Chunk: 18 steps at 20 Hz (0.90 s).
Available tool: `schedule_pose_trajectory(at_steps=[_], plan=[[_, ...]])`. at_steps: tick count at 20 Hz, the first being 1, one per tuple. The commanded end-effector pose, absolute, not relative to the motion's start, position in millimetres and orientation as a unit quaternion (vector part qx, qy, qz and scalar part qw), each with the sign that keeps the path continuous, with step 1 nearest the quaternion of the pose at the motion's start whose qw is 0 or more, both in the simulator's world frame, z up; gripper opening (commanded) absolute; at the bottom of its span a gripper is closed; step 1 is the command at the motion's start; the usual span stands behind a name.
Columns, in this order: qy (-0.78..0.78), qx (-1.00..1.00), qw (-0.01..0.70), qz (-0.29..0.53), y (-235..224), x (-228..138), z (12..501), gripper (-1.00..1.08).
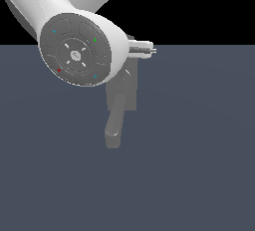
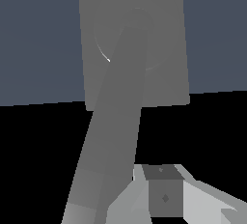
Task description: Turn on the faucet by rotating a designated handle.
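The grey faucet (image 1: 121, 95) lies on the dark floor, its upper part behind my big white arm link. Its flat base plate (image 2: 164, 49) takes up the upper middle of the wrist view, and the thick spout (image 2: 113, 131) runs from the round hub toward the camera; the spout's bent tip (image 1: 113, 138) points at the exterior camera. I cannot pick out the thin handle in either view. A pale part of my gripper (image 1: 143, 50) sticks out past the arm, above the faucet. One finger (image 2: 164, 196) shows close beside the spout; the other is hidden, so the jaw state is unclear.
The white arm link with its round grey cap (image 1: 75, 51) blocks the exterior view's upper left. The dark blue-grey floor (image 1: 199, 150) ends at a straight far edge with black beyond.
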<state>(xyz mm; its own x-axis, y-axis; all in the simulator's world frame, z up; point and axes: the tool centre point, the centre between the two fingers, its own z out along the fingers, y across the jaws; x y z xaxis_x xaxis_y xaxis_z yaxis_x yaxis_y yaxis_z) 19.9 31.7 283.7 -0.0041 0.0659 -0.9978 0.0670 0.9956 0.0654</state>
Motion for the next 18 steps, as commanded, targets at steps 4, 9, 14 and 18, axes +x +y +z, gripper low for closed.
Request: schedule_pose_trajectory(at_steps=[4, 9, 14, 18], plan=[[0.708, 0.042, 0.705, -0.005, 8.2, 21.7, 282.6, -1.00], [0.708, 0.037, 0.705, -0.008, -10.7, 22.7, 282.2, -1.00], [0.707, 0.032, 0.706, -0.010, -29.5, 23.9, 282.0, -1.00], [0.707, 0.029, 0.707, -0.012, -40.8, 24.7, 282.0, -1.00]])
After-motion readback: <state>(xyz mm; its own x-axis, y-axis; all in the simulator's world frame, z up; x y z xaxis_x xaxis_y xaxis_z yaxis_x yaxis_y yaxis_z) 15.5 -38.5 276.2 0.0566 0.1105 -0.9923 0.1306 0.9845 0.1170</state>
